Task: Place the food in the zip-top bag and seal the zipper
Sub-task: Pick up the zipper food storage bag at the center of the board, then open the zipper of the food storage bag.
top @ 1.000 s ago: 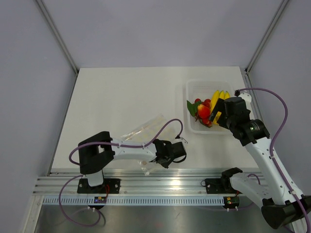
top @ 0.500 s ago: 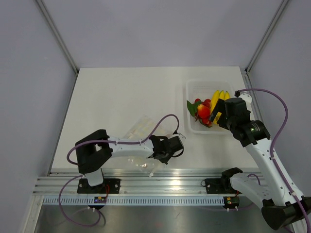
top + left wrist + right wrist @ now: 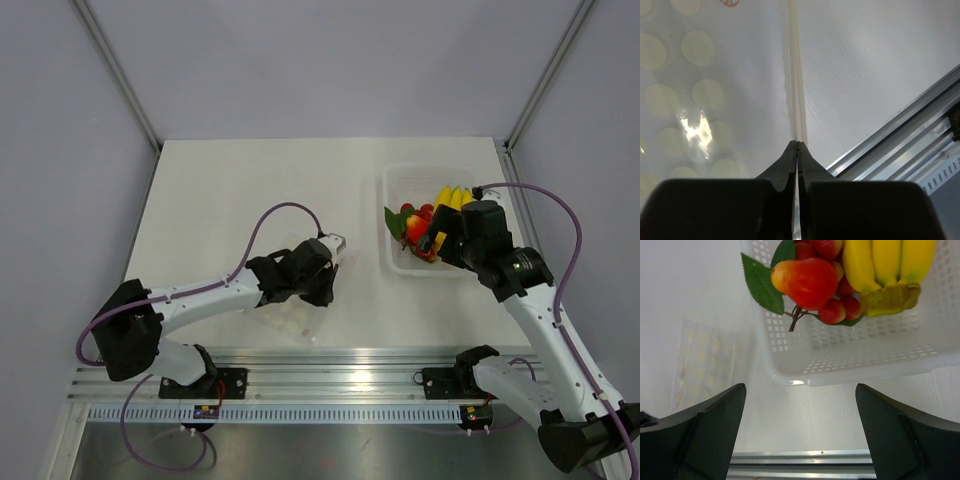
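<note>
Left fingers (image 3: pixel 797 150): clenched on zipper (image 3: pixel 795 75) of zip-top bag (image 3: pixel 700 90), near centre of worktop (image 3: pixel 230 190).
Right fingers (image 3: pixel 437 240): released, above near wall of basket (image 3: pixel 865 357).
Food: bananas (image 3: pixel 885 260), strawberry cluster (image 3: pixel 807 280), inside basket, right side.

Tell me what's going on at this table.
The left gripper is shut on the zipper of the dotted zip-top bag. The right gripper hangs open just short of the white basket, where the toy bananas and red fruit cluster lie. No food is in the bag yet.
</note>
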Robot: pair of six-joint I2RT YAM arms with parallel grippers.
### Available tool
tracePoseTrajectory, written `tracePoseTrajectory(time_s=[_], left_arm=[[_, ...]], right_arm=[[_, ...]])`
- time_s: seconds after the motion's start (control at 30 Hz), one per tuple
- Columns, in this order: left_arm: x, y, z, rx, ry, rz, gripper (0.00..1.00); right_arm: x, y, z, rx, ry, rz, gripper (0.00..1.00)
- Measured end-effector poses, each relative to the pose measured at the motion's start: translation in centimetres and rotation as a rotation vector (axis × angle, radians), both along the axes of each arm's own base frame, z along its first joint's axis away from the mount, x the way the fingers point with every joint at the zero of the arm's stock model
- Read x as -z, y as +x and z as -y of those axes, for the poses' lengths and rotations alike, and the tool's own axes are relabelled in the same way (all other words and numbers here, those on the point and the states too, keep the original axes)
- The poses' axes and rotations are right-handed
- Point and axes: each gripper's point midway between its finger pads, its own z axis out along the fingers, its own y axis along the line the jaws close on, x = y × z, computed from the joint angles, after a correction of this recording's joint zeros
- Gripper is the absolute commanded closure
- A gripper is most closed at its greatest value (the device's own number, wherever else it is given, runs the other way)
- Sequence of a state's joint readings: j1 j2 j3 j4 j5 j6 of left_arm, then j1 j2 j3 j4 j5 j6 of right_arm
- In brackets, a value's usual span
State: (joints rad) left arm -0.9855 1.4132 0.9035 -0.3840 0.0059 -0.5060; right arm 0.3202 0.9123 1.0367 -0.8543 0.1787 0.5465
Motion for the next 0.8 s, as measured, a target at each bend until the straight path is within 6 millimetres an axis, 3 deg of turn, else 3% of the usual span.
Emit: tracePoseTrajectory(time_s=[0.27, 0.47, 0.53, 0.8], left_arm=[[-1.3, 1.0, -0.4, -0.066, -0.099, -0.038, 1.00], [-2.9, 2.3, -1.1, -0.138, -0.203, -0.046, 1.00], [-3.3, 2.8, -1.3, -0.160, -0.223, -0.049, 1.00], [-3.7, 2.9, -1.3, -0.178, -0.263, -0.072, 1.00]], right_arm=[[1.4, -0.3, -5.4, -0.137, 0.143, -0.028, 0.03], [4.2, -1.9, -11.9, -0.288, 0.156, -0.119, 0.09], [5.2, -2.2, -13.6, -0.320, 0.149, -0.147, 0.15], [9.4, -2.9, -18.3, -0.388, 0.096, -0.236, 0.19]])
